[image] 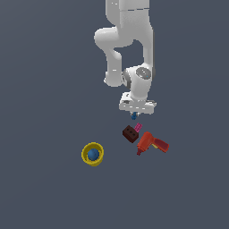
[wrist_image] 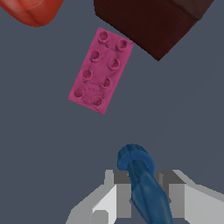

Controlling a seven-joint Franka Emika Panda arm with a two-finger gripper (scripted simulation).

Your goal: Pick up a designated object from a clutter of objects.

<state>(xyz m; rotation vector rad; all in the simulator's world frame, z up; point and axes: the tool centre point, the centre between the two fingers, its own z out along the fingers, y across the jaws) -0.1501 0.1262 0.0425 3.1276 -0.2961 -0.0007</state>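
Gripper [image: 134, 112] clamped on the tiny blue piece [wrist_image: 142, 183], lifted above the floor. Just beside, past its knobbed end: pink piece [wrist_image: 100, 70], dark block [image: 130, 133], drill [image: 151, 143]. Open floor [image: 44, 89] elsewhere; yellow cup [image: 92, 154] well apart.

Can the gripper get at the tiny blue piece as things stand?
Probably yes, it seems to have it already: in the wrist view the tiny blue piece sits between the fingers of the gripper. The pink brick and dark block lie close together.
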